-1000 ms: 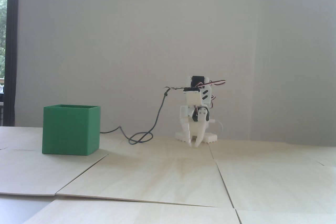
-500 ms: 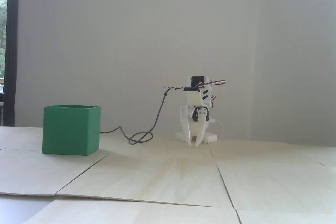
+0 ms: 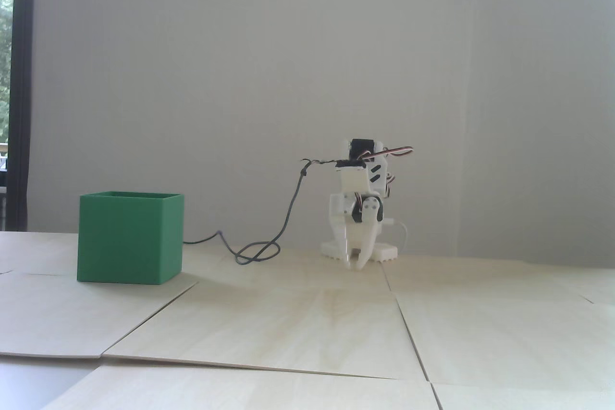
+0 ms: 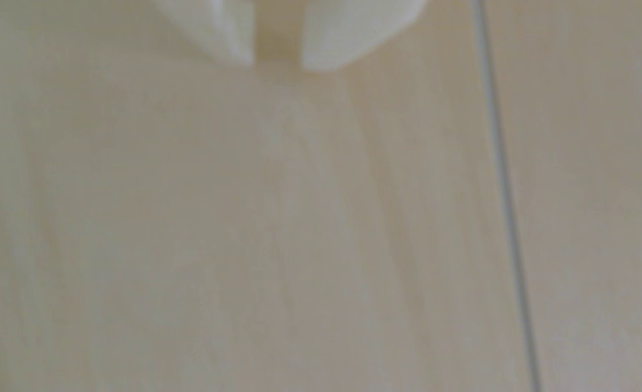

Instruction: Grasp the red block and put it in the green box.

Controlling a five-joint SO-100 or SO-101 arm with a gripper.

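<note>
Fixed view, pincer (image 3: 357, 266) shut above bare table (image 3: 307, 323), green box (image 3: 129, 237) well left, cable (image 3: 259, 251) between.

Blurry claw (image 4: 277, 64) tips at top, over pale wood table (image 4: 236, 226), seam (image 4: 504, 188) on right.

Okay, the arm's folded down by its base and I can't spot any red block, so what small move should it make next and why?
Probably lift the claw and pan to search. It hangs low over the bare wooden table, shut and empty; the wrist view shows only blurred wood. No red block is visible in either view. Whether it is inside the green box cannot be seen from this low angle.
</note>
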